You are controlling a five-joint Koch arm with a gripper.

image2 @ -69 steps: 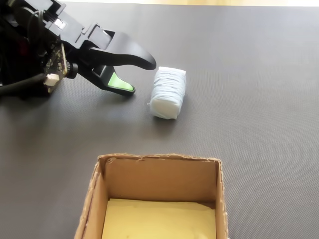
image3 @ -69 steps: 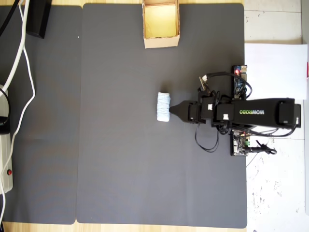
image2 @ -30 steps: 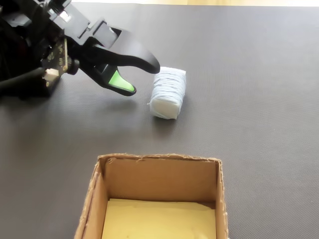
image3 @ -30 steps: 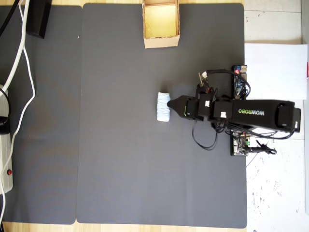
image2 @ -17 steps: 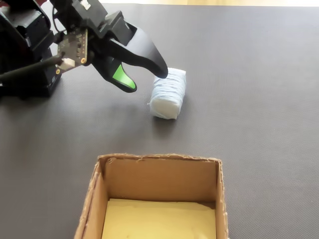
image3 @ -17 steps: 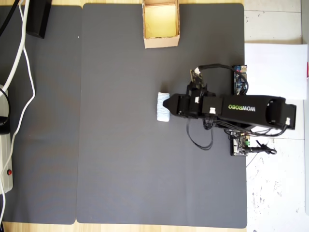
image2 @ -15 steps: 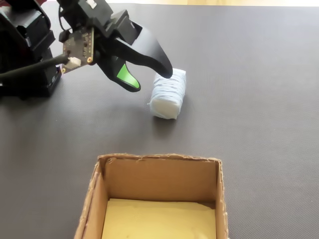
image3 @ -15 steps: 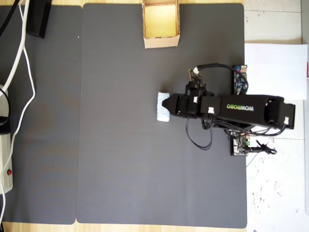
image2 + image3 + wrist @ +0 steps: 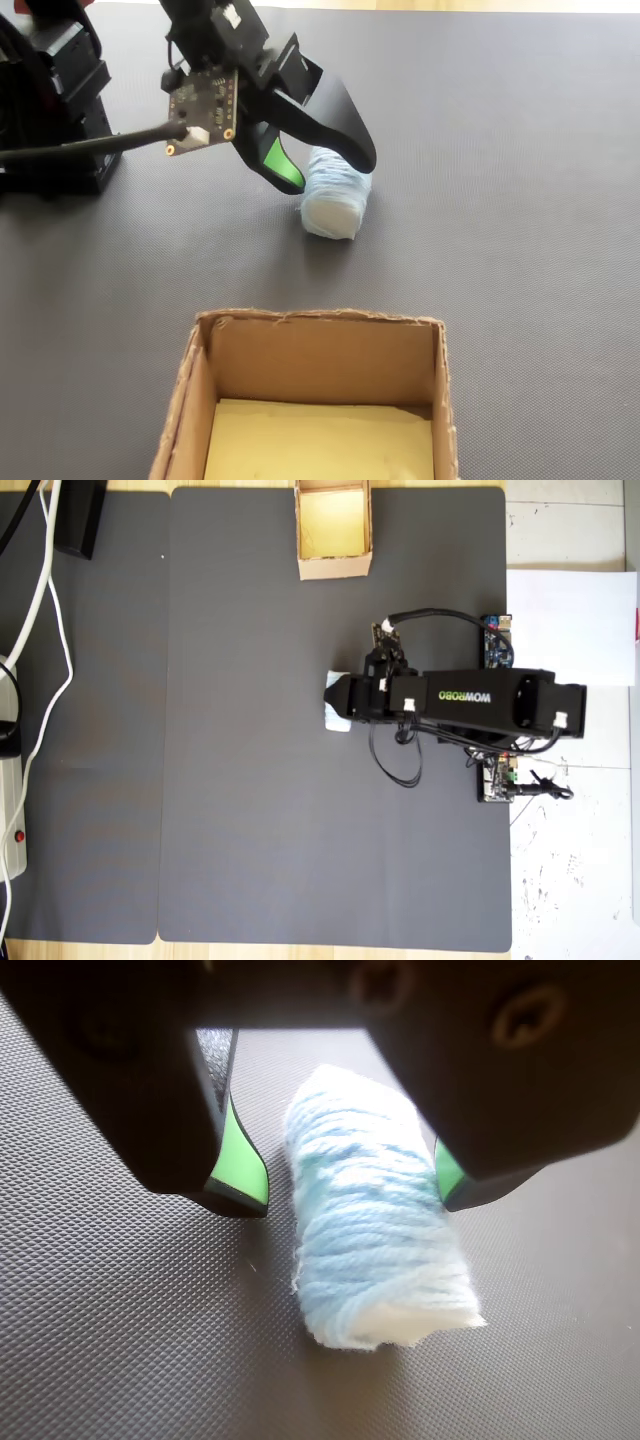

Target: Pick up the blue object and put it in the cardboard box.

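Observation:
The blue object [image 9: 375,1230] is a pale blue ribbed roll lying on the dark mat [image 9: 120,1340]. My gripper [image 9: 350,1195] is open and straddles the roll's far part. The left green pad [image 9: 240,1165] stands clear of the roll, while the right pad [image 9: 450,1175] sits close against its side. In the fixed view the gripper [image 9: 325,170] tilts down over the roll [image 9: 335,205]. From overhead the gripper [image 9: 338,700] covers most of the roll [image 9: 334,721]. The cardboard box [image 9: 320,360] stands open in front of the roll with a yellowish floor, and in the overhead view it [image 9: 335,568] sits at the mat's top edge.
White cables [image 9: 40,600] and a black device [image 9: 80,520] lie on the left in the overhead view. A white sheet [image 9: 570,625] is at the right, off the mat, and the arm's base with its circuit board [image 9: 497,775] is on the mat's right edge.
The gripper has reached forward and tipped down, from beside the roll to straddling it. The roll and box have not moved.

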